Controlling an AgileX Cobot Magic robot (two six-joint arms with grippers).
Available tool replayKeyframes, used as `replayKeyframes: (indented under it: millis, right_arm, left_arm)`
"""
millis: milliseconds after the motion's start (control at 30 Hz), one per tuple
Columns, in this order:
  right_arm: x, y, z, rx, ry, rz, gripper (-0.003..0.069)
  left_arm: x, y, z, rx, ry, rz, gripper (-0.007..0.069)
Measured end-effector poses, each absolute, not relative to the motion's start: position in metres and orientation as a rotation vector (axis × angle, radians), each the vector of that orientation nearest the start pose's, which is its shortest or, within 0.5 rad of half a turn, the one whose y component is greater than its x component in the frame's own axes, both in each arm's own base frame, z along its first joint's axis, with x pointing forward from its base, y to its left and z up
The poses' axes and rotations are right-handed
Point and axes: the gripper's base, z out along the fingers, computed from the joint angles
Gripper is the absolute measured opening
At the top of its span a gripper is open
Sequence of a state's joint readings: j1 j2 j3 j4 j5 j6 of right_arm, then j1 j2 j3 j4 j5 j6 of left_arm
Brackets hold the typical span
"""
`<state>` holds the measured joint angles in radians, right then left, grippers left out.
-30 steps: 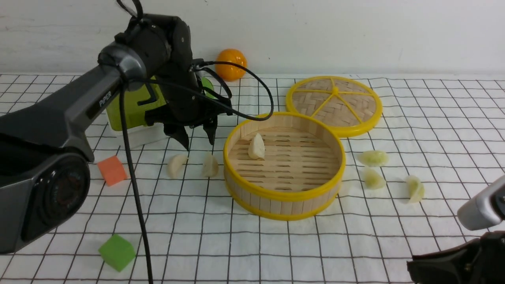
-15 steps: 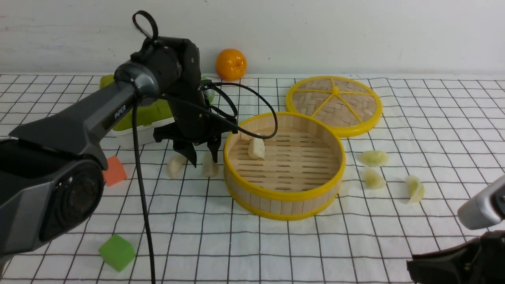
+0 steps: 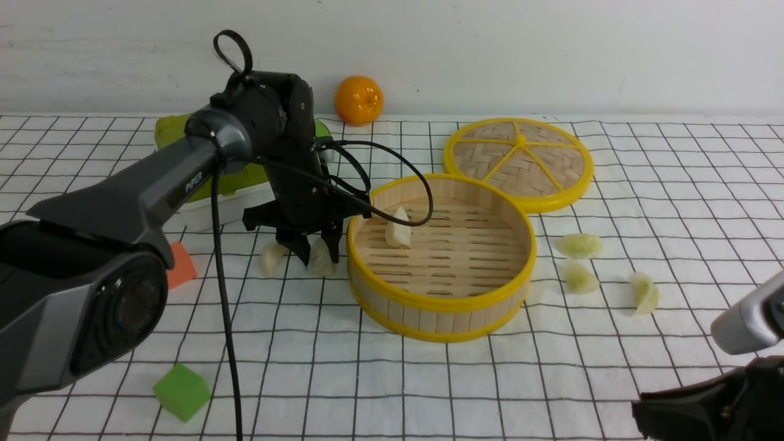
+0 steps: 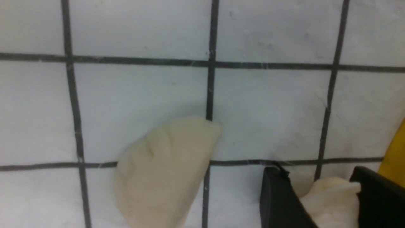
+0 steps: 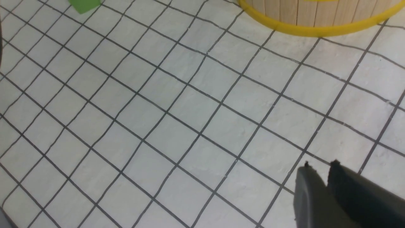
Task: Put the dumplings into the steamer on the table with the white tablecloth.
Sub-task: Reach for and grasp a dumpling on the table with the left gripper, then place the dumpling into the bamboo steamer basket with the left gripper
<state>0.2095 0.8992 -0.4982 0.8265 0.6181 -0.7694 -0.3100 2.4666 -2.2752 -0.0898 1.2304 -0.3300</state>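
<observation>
Clearance: left gripper (image 3: 318,261) is down at cloth level just beside the steamer (image 3: 429,311), and the left wrist view shows the yellow rim right next to the outer finger, so that side is tight. The jaws have narrowed onto the gripped dumpling (image 4: 329,199), with both black fingers (image 4: 278,199) against its sides and its base on the white tablecloth (image 3: 429,383). The neighbour dumpling (image 3: 271,256) sits near on the other side, not touching. Open cloth runs across the whole front, with only the green cube (image 3: 181,391) near the front left and the orange cube (image 3: 181,268) beside the left arm. The flat woven lid (image 3: 519,162) touches or nearly touches the steamer's far rim, and the orange ball (image 3: 358,100) is at the back edge by the wall. Right gripper (image 5: 319,167) hovers well above the cloth at the front right with its fingers nearly together, holding nothing, and plain grid beneath. Gripped dumpling stands ridge-up; I can't tell its long axis under the fingers. The neighbour's long axis runs diagonal to the grid lines in the wrist view. One dumpling in the steamer (image 3: 398,228) leans tip-up near the back-left wall. Three right-side dumplings (image 3: 579,245) lie apart, the far one flat with its long axis left-right. Dumplings are smooth, pale crescents, the right ones greenish. The steamer is round, with vertical bamboo slats, a slotted floor and glossy yellow rims. The cloth is slightly rippled.
</observation>
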Motion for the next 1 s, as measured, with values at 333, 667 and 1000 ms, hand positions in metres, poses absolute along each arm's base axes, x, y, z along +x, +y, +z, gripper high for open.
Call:
replayKeyframes:
  millis: [333,667,1000]
  right_arm:
    - [0.148,0.071,0.255,-0.512,2.26,0.596,0.0088]
    - [0.148,0.071,0.255,-0.507,2.256,0.591,0.0093]
    - [0.148,0.071,0.255,-0.508,2.256,0.591,0.0093]
  left_arm:
    - [0.479,-0.163,0.269,-0.013,2.739,-0.311,0.0271]
    - [0.435,-0.281,0.276,0.344,2.611,-0.523,0.0271]
    - [0.45,-0.304,0.234,0.324,2.506,-0.36,0.0271]
